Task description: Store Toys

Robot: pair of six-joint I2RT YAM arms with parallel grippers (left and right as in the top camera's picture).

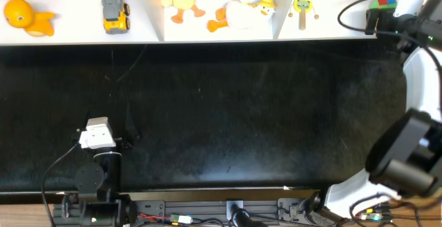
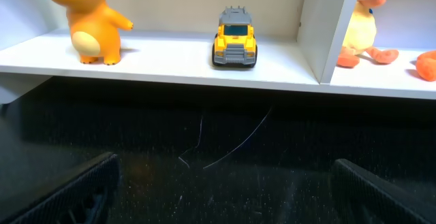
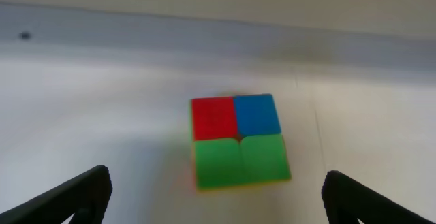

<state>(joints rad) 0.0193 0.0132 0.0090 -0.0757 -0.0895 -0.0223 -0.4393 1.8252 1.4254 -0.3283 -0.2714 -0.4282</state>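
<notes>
A cube [image 3: 238,141] with red, blue and green squares lies on the white floor of the rightmost shelf compartment [image 1: 345,27]. My right gripper [image 3: 218,210] is open just in front of it, apart from it, with nothing between its fingers. From above, the cube [image 1: 382,4] and the right gripper [image 1: 389,18] show at the shelf's far right. My left gripper [image 2: 221,210] is open and empty over the black mat, facing the shelf, and stands near the front left [image 1: 102,127]. An orange figure [image 2: 88,20], a yellow truck [image 2: 235,37] and a yellow duck plush [image 2: 364,20] stand on the shelf.
The white shelf [image 1: 221,35] runs along the back, split by dividers. It also holds a white duck plush [image 1: 242,13] and a green rattle [image 1: 302,10]. The black mat [image 1: 235,116] covers the table between the arms and the shelf.
</notes>
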